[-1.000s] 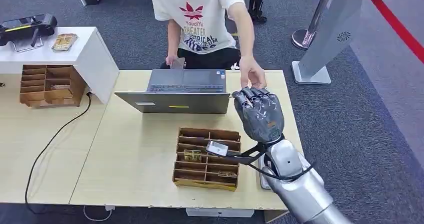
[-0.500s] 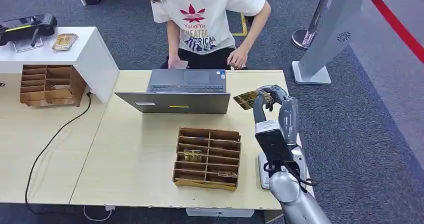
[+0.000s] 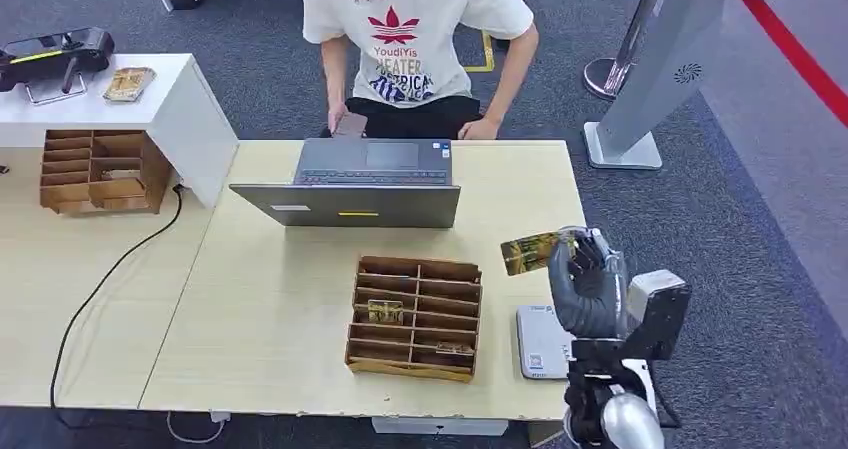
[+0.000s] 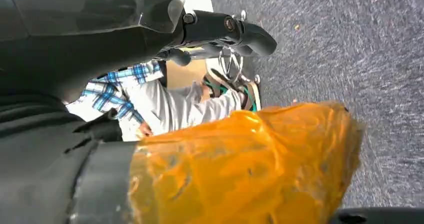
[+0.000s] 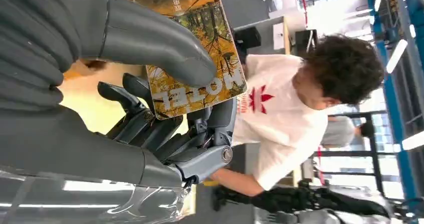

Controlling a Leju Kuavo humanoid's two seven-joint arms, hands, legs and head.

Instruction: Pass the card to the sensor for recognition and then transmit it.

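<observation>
My right hand [image 3: 587, 287] hangs over the table's right front part and holds a yellow-brown printed card [image 3: 528, 252]. In the right wrist view the card [image 5: 196, 49] is pinched between the thick thumb [image 5: 150, 37] and the dark fingers [image 5: 165, 129] beneath it. The sensor, a flat grey-white reader [image 3: 541, 342], lies on the table just below and nearer than the hand, apart from the card. My left hand [image 4: 150, 19] hangs by my side over the carpet, its dark fingers [image 4: 235, 29] stretched out with nothing in them.
A wooden slotted organiser [image 3: 415, 316] stands left of the reader. Behind it is an open laptop [image 3: 350, 184], and a person in a white T-shirt [image 3: 415, 39] sits at the far edge. Another organiser [image 3: 95, 169] and a white stand [image 3: 175, 104] are at the left.
A second ago the person's hand was at my raised right hand. The person has drawn back, and my right hand with the card has come nearer, over the reader.
</observation>
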